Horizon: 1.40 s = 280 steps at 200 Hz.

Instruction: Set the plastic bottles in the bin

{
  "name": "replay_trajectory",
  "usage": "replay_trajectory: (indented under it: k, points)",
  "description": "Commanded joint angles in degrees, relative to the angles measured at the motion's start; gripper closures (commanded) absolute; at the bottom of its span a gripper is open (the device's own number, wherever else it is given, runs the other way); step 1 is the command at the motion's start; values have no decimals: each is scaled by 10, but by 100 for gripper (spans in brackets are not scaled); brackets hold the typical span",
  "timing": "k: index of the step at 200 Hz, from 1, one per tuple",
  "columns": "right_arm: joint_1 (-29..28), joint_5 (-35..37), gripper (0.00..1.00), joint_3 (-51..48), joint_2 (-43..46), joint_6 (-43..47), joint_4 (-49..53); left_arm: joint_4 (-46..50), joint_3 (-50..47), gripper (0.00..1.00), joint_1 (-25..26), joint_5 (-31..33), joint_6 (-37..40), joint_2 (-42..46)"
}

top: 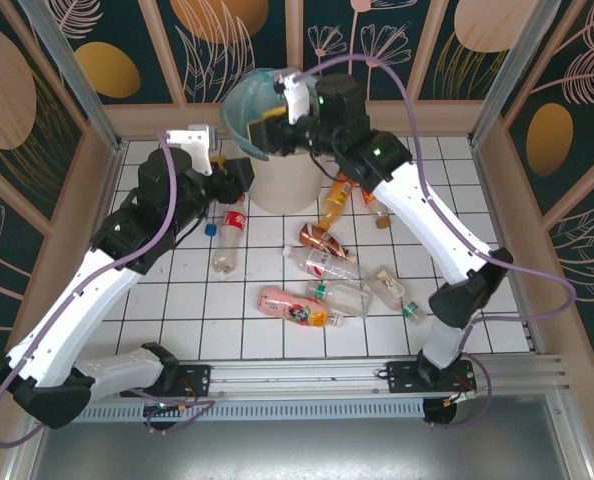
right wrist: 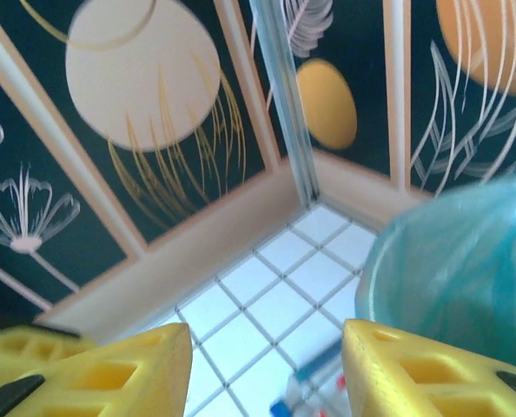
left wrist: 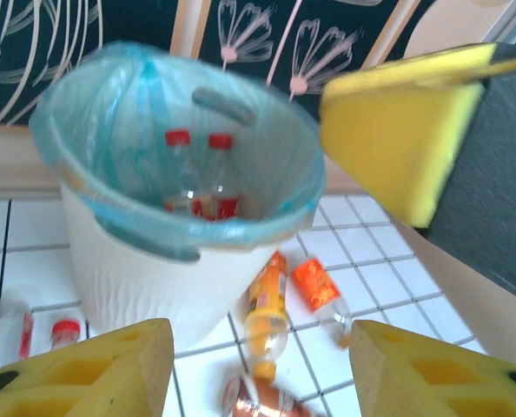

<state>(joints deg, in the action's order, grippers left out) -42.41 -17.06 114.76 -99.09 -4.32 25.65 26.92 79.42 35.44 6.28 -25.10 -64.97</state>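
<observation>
left gripper [left wrist: 256, 373]: jaws apart | right gripper [right wrist: 262, 369]: jaws apart

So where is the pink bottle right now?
In the top view, the pink bottle lies on the tiled table near the front middle, just left of a clear bottle.

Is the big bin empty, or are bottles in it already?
Not empty. Two red-capped bottles sit inside the bin, against its teal bag.
</observation>
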Motion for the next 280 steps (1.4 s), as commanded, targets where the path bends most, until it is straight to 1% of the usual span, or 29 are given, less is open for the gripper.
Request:
replay_trajectory:
  k: [1,29,41,59,81,99,128,145,166,188,204,236,273,280]
  points:
    - [-22,21,50,-115,57,17,-4,54,-33,42,-4,-24,11,19]
    - [-41,21,50,-267,152,23,-58,81,-77,40,-3,-38,27,44]
    - [-45,22,50,-326,189,19,-70,76,-107,39,-3,-46,30,59]
    - [-46,45,50,-408,241,-11,-79,60,-158,39,-3,-70,35,80]
    - [-46,62,49,-489,294,-23,-61,62,-201,39,-3,-89,34,86]
    - [-48,82,50,-517,306,-20,-19,53,-233,38,-4,-93,23,88]
    - [-65,121,49,-499,270,-8,53,8,-307,38,-3,-107,-25,102]
    - [-80,141,49,-473,230,4,75,-15,-344,38,-3,-109,-57,114]
    - [-95,163,48,-437,170,20,91,-28,-380,37,-3,-109,-79,132]
    - [-100,171,48,-396,107,36,106,-29,-408,37,-4,-98,-87,154]
    - [-100,170,48,-381,74,48,99,-29,-421,36,-3,-91,-89,168]
    - [-100,174,47,-352,24,76,94,-32,-434,36,-3,-77,-87,179]
    - [-99,177,46,-315,-25,96,124,-47,-455,36,-3,-71,-88,185]
    - [-98,188,45,-312,-30,99,126,-49,-456,36,-3,-71,-87,185]
